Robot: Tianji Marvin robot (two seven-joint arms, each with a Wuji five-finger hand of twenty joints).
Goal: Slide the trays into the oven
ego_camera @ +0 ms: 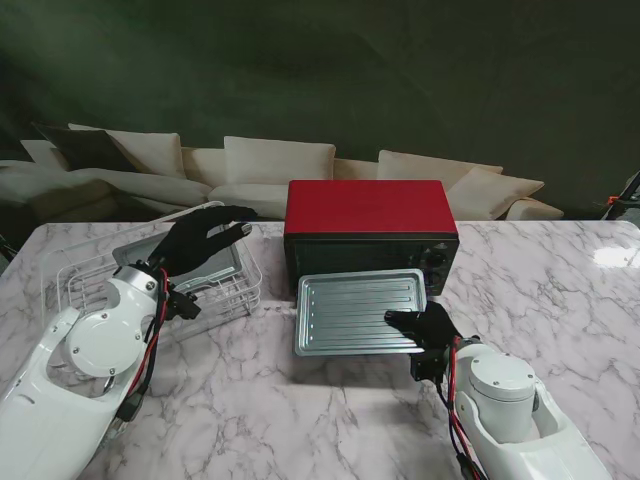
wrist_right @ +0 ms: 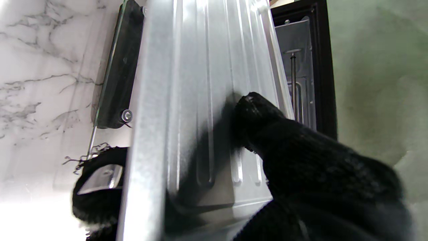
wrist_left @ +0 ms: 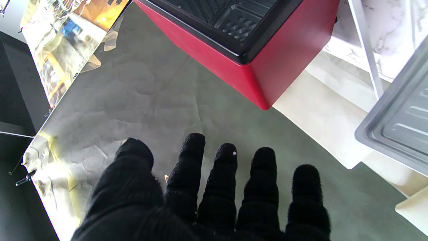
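The tray (ego_camera: 358, 310) is shiny and silver, in the middle of the stand's picture, just in front of the red oven (ego_camera: 368, 222). Its far edge is at the oven's open front. The right hand (ego_camera: 428, 328) pinches the tray's near right corner, thumb (wrist_right: 264, 117) on top and fingers under it. The left hand (ego_camera: 200, 243), at the left of the picture, is spread wide and holds nothing. It hangs over a white wire rack (ego_camera: 240, 290) with another tray (ego_camera: 222, 266) in it. The oven and rack sit on a marble table (ego_camera: 560, 300).
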